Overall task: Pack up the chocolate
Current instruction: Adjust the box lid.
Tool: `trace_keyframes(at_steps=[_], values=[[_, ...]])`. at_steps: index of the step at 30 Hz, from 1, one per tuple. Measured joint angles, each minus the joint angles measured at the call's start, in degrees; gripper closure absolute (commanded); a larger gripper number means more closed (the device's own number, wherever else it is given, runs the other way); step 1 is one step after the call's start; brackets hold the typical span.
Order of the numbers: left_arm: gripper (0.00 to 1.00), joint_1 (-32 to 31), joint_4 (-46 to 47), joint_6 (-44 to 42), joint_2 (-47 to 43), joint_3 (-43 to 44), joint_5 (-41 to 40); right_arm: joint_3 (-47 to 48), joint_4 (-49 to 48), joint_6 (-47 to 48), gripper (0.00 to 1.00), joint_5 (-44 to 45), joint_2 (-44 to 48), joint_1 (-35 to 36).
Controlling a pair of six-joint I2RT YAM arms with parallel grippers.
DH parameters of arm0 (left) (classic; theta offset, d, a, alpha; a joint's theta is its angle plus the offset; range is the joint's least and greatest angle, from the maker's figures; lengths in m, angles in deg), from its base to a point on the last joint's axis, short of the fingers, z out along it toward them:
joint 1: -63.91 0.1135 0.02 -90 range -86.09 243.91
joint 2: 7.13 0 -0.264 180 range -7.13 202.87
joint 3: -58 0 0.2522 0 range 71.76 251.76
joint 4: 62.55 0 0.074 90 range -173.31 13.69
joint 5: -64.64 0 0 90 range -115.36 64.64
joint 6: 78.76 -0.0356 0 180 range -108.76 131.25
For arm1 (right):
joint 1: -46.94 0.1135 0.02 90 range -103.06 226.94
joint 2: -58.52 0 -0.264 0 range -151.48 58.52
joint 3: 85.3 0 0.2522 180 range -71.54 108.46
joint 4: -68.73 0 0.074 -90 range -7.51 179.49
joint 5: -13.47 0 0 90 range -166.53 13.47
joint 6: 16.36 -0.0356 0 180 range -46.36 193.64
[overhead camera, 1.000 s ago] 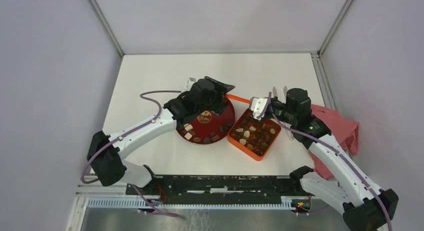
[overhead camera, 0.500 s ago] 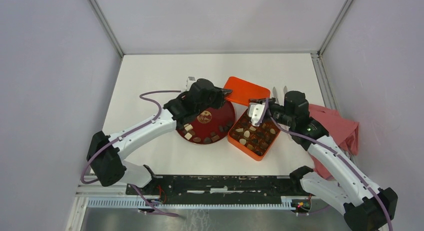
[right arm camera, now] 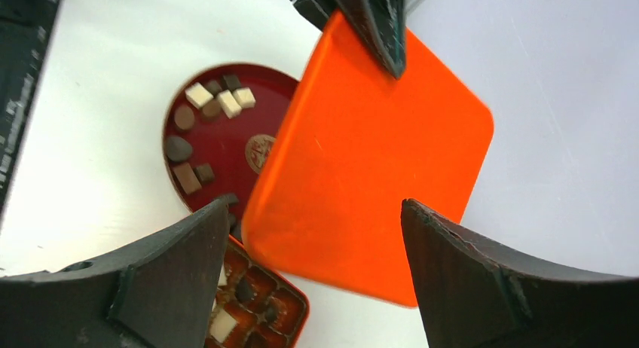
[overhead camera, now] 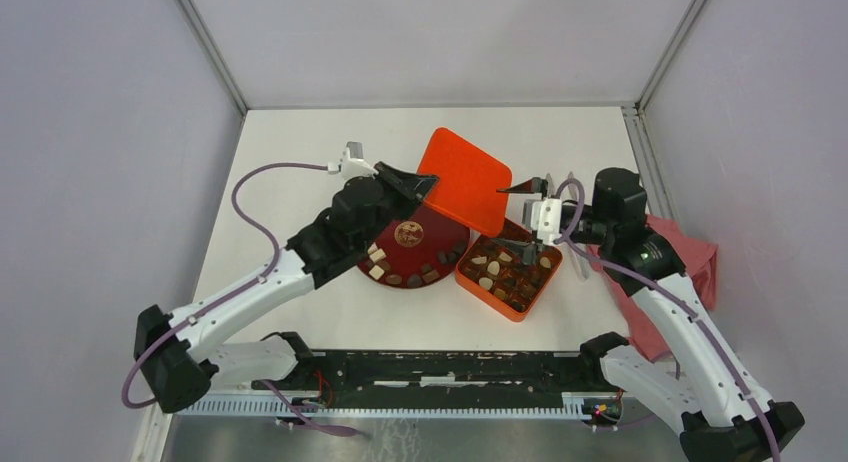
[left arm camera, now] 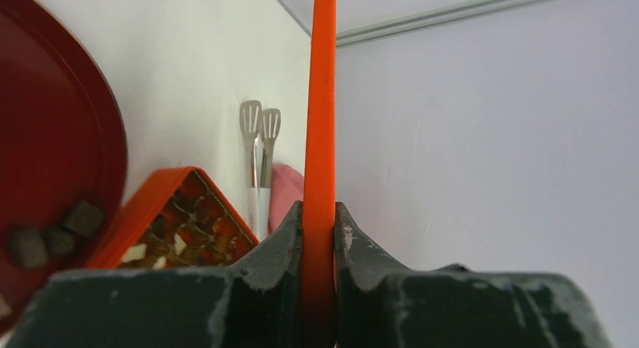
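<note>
Several pieces of chocolate (overhead camera: 398,273) lie along the near rim of the red plate (overhead camera: 432,232); more sit in the orange gridded box (overhead camera: 508,273) to its right. My left gripper (overhead camera: 425,183) is shut on one edge of the flat orange lid (overhead camera: 463,182) and holds it tilted in the air above the plate and box. In the left wrist view the lid (left arm camera: 322,99) stands edge-on between the closed jaws of the left gripper (left arm camera: 319,221). My right gripper (overhead camera: 526,219) is open just right of the lid and touches nothing; its wrist view shows the lid (right arm camera: 369,167), the plate's chocolate (right arm camera: 218,99) and the box (right arm camera: 260,306).
A pink cloth (overhead camera: 692,262) lies at the table's right edge under the right arm. Metal tongs (left arm camera: 258,152) rest on the table behind the box, beside the cloth. Grey walls close in the table on three sides.
My left gripper closed on the lid and raised it a little higher in the air. My right gripper opened, let the lid go and rose a little.
</note>
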Motion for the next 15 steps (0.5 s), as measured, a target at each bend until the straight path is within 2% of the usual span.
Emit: trace_keyframes(at_steps=[5, 9, 12, 15], values=[[0.98, 0.0, 7.21, -14.95, -11.37, -9.01, 2.23, 0.81, -3.76, -12.39, 0.11, -6.82, 0.57, -4.37], [0.98, 0.0, 11.89, -22.67, -19.5, -15.5, 5.27, 0.83, -8.09, -24.11, 0.11, -8.63, -0.15, -5.42], [0.98, 0.04, 17.18, -26.75, -22.01, -19.04, 8.44, 0.83, -10.27, -33.29, 0.11, -8.81, -0.83, -5.4], [0.98, 0.9, 23.1, -29.11, -22.51, -22.45, 12.33, 0.04, -15.15, -46.66, 0.16, -6.36, -0.59, -6.25]])
